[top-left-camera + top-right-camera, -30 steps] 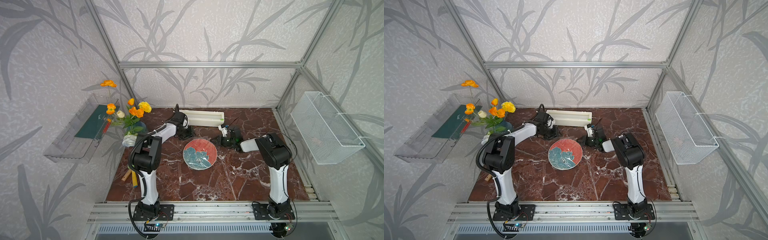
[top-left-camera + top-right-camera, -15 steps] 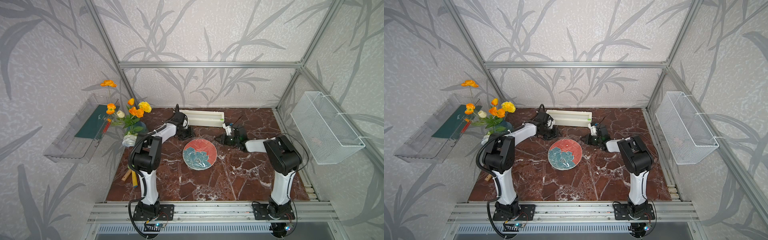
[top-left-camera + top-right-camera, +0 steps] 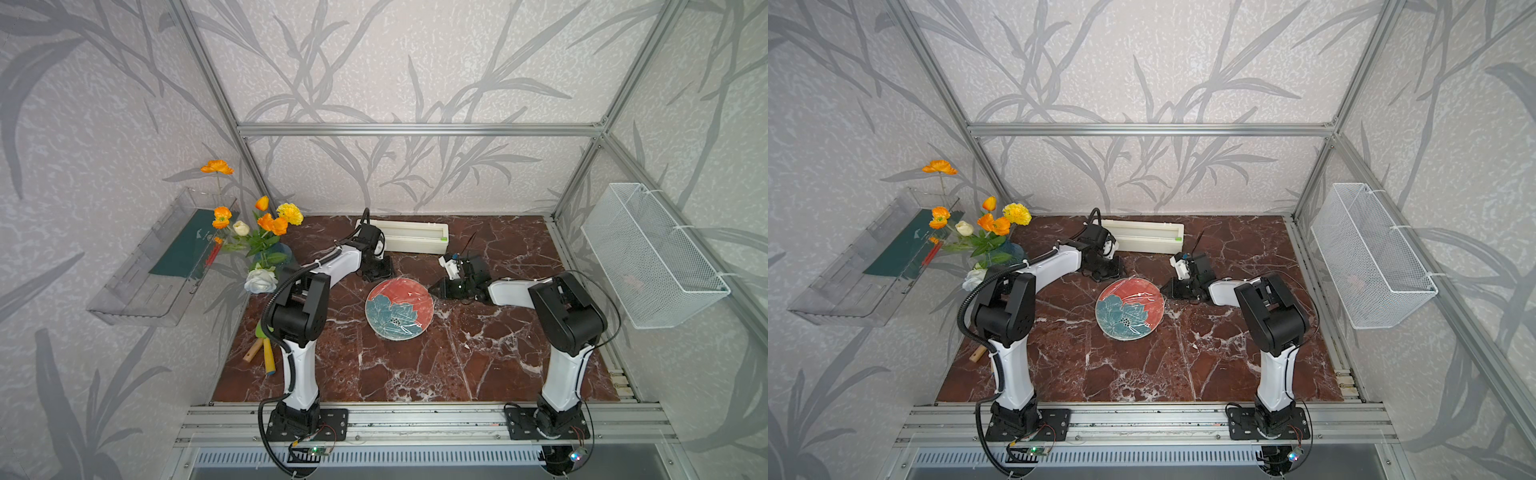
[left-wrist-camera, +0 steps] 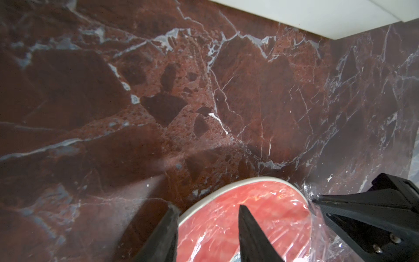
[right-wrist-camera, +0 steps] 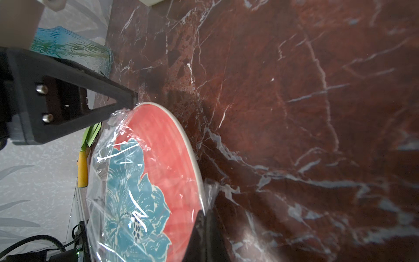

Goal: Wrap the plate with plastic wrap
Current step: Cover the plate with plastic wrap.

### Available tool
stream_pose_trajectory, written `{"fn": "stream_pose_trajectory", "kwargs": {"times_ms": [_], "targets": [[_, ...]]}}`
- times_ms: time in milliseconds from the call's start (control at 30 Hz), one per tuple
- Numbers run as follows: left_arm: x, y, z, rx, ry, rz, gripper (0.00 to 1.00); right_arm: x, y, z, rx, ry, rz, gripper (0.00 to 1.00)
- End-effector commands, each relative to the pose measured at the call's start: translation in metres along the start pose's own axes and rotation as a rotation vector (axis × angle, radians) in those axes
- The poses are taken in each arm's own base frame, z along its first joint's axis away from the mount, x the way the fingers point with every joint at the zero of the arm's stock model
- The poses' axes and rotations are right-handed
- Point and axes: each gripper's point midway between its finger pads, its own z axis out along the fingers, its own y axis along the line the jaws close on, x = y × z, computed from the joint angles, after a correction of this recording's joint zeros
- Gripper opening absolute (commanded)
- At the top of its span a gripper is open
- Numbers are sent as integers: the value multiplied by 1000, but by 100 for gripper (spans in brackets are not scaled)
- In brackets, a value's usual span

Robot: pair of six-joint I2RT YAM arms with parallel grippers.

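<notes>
Plate (image 3: 400,308) is sitting flat on the marble table (image 3: 415,365) in both top views, flower up, with plastic wrap (image 3: 409,296) glinting across it. I am working my left gripper (image 3: 376,272) at the plate's far-left rim and my right gripper (image 3: 434,289) at its far-right rim. That way I am handling both loose edges on the side of the plate facing the dispenser box (image 3: 409,241) together. Judgement: covering is done; I am tucking edges.

Left wrist view: my left gripper (image 4: 206,207) is standing open, straddling the plate's rim. One finger (image 4: 247,226) is reaching over the filmed face and its partner is sitting outside the rim, above the table. It is gripping nothing. I am placing it so, I judge, to catch film at the rim. Film is bunching off the plate beside the right gripper's tip.

Right wrist view: my right gripper (image 5: 203,220) is clenched, jaws together, its tip lying against the plate's rim where film is puckering. Whether film is nipped between the jaws I cannot tell. Across the plate from that tip, wrap is overhanging the rim loosely, not yet tucked under.
</notes>
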Motion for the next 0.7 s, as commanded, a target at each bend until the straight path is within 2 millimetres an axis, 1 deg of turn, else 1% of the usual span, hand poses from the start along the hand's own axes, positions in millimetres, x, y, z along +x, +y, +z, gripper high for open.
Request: {"fn": "stream_pose_trajectory", "kwargs": {"times_ms": [0, 100, 200, 433, 600, 667], "targets": [[5, 7, -1, -78, 21, 38, 44, -7, 0, -11, 75, -8, -29, 0], [7, 7, 0, -131, 17, 69, 44, -11, -4, -18, 132, -23, -30, 0], [12, 12, 3, -205, 27, 92, 42, -15, -7, -24, 176, -26, -34, 0], [17, 15, 11, -361, 24, 152, 34, -18, -5, -29, 218, -13, -42, 0], [15, 15, 14, -378, 11, 145, 26, -19, -3, -30, 212, -17, -40, 0], [14, 11, 14, -369, 3, 141, 23, -20, -1, -31, 209, -20, -42, 0]]}}
